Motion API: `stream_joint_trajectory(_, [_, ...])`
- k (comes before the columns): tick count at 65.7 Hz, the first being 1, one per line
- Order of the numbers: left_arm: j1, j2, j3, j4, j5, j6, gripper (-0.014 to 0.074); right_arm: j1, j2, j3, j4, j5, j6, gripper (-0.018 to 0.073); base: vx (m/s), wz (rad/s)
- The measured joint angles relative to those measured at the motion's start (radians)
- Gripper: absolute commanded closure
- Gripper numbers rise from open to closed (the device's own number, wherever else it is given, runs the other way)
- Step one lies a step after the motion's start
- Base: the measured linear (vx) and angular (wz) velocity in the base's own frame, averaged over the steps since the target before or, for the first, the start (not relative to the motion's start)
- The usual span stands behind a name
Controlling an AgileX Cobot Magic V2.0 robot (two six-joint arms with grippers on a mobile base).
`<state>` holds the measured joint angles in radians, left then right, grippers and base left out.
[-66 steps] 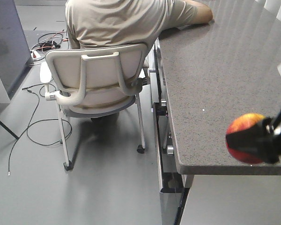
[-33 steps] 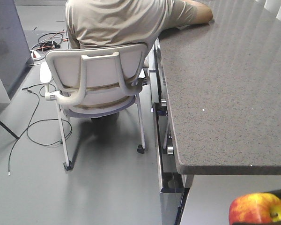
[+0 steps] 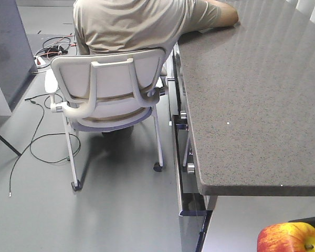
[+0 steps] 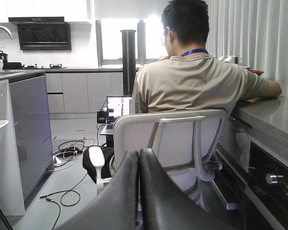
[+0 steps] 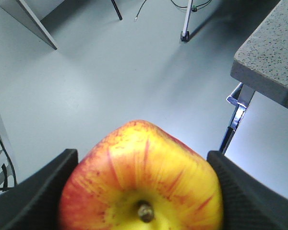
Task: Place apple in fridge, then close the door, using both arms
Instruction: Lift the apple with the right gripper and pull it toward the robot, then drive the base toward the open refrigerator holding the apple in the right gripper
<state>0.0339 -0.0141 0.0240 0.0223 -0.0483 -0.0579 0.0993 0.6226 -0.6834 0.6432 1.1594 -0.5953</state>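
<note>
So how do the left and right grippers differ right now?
The left gripper is shut with fingers pressed together and nothing between them; the right gripper is shut on the apple, fingers spread either side of it. The left gripper faces level toward the seated person; the right gripper faces down at the floor. Both have dark fingers.

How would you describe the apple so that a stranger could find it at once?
Start at the long grey speckled counter and drop below its near edge, to the front view's bottom right. There the apple sits between two black fingers. It is the only red-and-yellow thing against the grey floor.
</note>
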Motion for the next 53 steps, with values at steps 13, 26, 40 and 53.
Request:
stream_joint_trajectory(13, [0.0,0.0,0.0,0.0,0.0,0.0,0.0603,0.0,0.0,0.0,0.0,0.0,0.0,0.0469,0.0,0.0])
stream_joint_trajectory(26, [0.0,0.0,0.0,0.0,0.0,0.0,0.0603,0.0,0.0,0.0,0.0,0.0,0.0,0.0469,0.0,0.0])
stream_joint_trajectory(40, [0.0,0.0,0.0,0.0,0.0,0.0,0.0603,0.0,0.0,0.0,0.0,0.0,0.0,0.0469,0.01,0.06])
stream_joint_trajectory(53, [0.0,0.0,0.0,0.0,0.0,0.0,0.0603,0.0,0.0,0.0,0.0,0.001,0.0,0.0469,0.01,0.2])
